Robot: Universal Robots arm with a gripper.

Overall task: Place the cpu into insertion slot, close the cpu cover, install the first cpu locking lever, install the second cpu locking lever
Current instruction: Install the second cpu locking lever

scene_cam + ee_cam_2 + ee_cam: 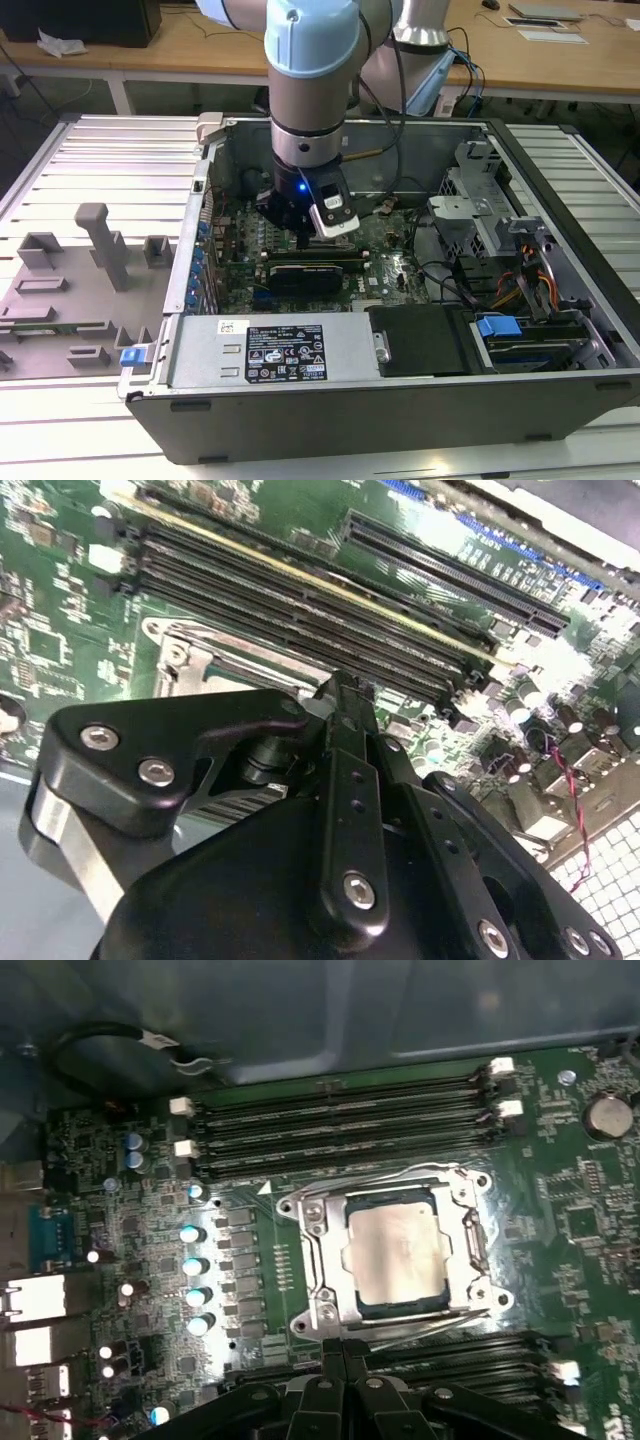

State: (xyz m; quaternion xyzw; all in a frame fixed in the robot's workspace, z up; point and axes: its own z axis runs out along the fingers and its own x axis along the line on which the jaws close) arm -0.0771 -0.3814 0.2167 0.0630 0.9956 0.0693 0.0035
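Cpu (400, 1257) seated, end effector (343, 1352) just beside

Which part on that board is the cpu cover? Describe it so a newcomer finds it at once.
In the first wrist view, start from the green motherboard and its black memory slots running in long rows. Between the two banks of slots sits the cpu cover: a square grey-metal frame lying flat around the pale silver cpu. It is the only shiny windowed metal plate there.
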